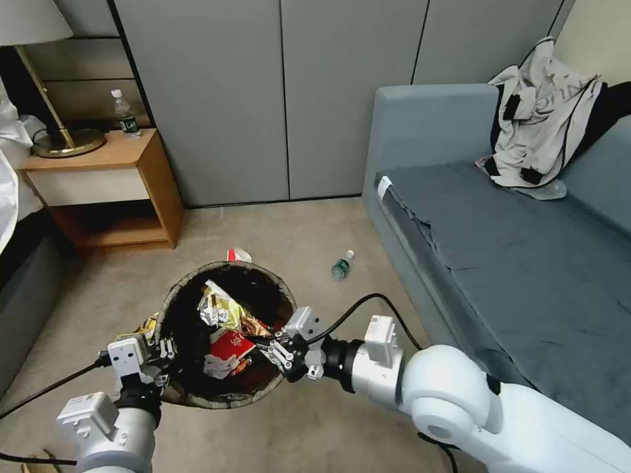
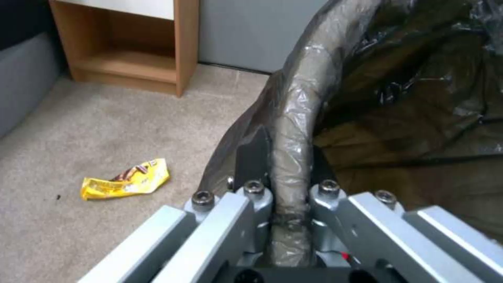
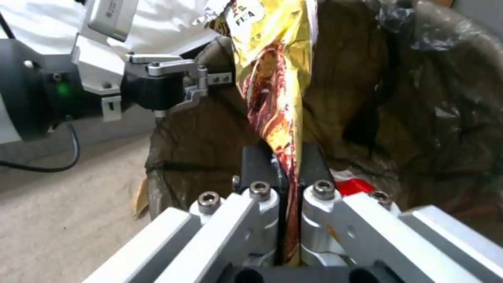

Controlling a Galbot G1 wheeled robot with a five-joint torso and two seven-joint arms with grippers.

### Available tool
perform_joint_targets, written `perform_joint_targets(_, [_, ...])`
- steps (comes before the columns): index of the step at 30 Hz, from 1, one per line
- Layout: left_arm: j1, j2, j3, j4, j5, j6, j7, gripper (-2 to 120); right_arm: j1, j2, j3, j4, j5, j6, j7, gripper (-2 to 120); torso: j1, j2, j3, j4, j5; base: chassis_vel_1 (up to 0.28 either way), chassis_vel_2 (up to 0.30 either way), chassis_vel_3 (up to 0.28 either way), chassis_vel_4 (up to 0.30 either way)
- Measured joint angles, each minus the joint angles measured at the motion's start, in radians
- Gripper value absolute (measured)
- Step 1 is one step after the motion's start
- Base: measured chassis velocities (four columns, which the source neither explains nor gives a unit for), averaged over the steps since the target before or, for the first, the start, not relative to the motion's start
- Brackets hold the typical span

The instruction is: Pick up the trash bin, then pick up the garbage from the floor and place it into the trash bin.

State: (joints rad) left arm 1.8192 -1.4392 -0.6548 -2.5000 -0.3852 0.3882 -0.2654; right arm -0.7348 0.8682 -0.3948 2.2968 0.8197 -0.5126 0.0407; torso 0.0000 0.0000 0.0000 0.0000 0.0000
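Observation:
The trash bin (image 1: 223, 266), lined with a dark bag, hangs off the floor by its rim, and my left gripper (image 1: 164, 348) is shut on that rim (image 2: 298, 98). My right gripper (image 1: 271, 345) reaches over the bin's opening, shut on a yellow snack wrapper (image 1: 223, 309) that hangs inside the bin (image 3: 419, 98). The wrapper (image 3: 272, 78) is pinched between the right fingers (image 3: 257, 157). A red-and-white carton (image 1: 227, 345) and white tissue lie in the bin. On the floor lie a small clear bottle (image 1: 342, 265), a red-and-white carton (image 1: 238, 254) and another yellow wrapper (image 2: 125, 179).
A blue-grey sofa (image 1: 513, 249) with a heap of clothes (image 1: 545, 125) stands on the right. A wooden nightstand (image 1: 118, 190) with a lamp and a bottle stands at the back left, beside a bed edge. Grey wall panels close the back. Carpet lies open around the bin.

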Motion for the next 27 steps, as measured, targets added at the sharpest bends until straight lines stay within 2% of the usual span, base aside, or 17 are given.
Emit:
perform_joint_targets(13, [0.001,-0.009,0.003,0.000,0.003,0.000,0.000,3,0.049,0.094,-0.076,-0.083,-0.011,0.003,0.076,0,0.000,0.000,0.000,0.0000,0.0000,0.000,0.000,0.000,0.000])
perform_joint_targets(25, [0.000,-0.009,0.003,0.000,0.003,0.000,0.001,3,0.069,0.124,-0.100,-0.124,-0.029,-0.002,0.092,0,0.000,0.000,0.000,0.0000,0.0000,0.000,0.000,0.000,0.000])
perform_joint_targets(27, [-0.001,-0.009,0.003,0.000,0.002,0.000,0.001,3,0.066,0.124,-0.106,-0.122,-0.031,-0.004,0.103,8,0.000,0.000,0.000,0.0000,0.0000,0.000,0.000,0.000,0.000])
